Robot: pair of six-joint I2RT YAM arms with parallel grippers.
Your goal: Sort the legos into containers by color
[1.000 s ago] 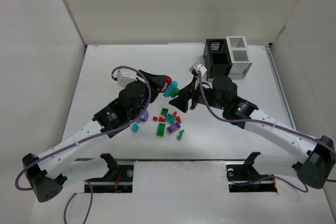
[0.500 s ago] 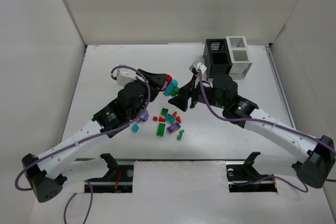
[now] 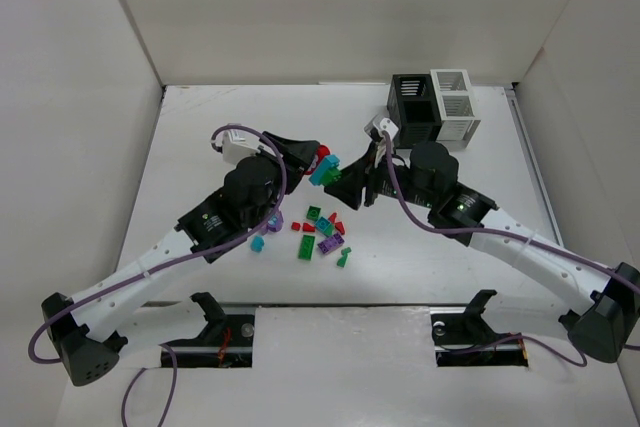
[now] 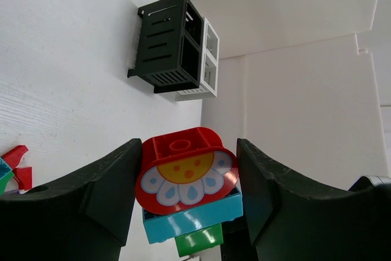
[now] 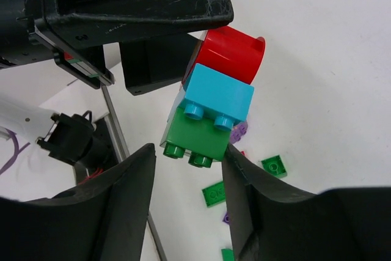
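My left gripper [image 3: 316,160] is shut on a stack of three bricks [image 3: 323,169] held above the table: a red flower brick [image 4: 186,172] on top, then a cyan brick [image 4: 192,217], then a green brick [image 4: 198,239]. My right gripper [image 3: 346,185] is open, and its jaws stand on either side of the stack's green brick [image 5: 198,136] in the right wrist view. The right jaw is close to or touching that brick. Several small green, red, purple and teal legos [image 3: 320,232] lie on the table below. The black container [image 3: 412,109] and the white container [image 3: 454,107] stand joined at the back right.
White walls close in the table on the left, back and right. The containers also show in the left wrist view [image 4: 168,47]. Loose green legos [image 5: 272,165] lie under the right gripper. A teal lego [image 3: 257,244] lies near the left arm.
My right gripper has shifted slightly up. The left arm and the stack have stayed almost still.
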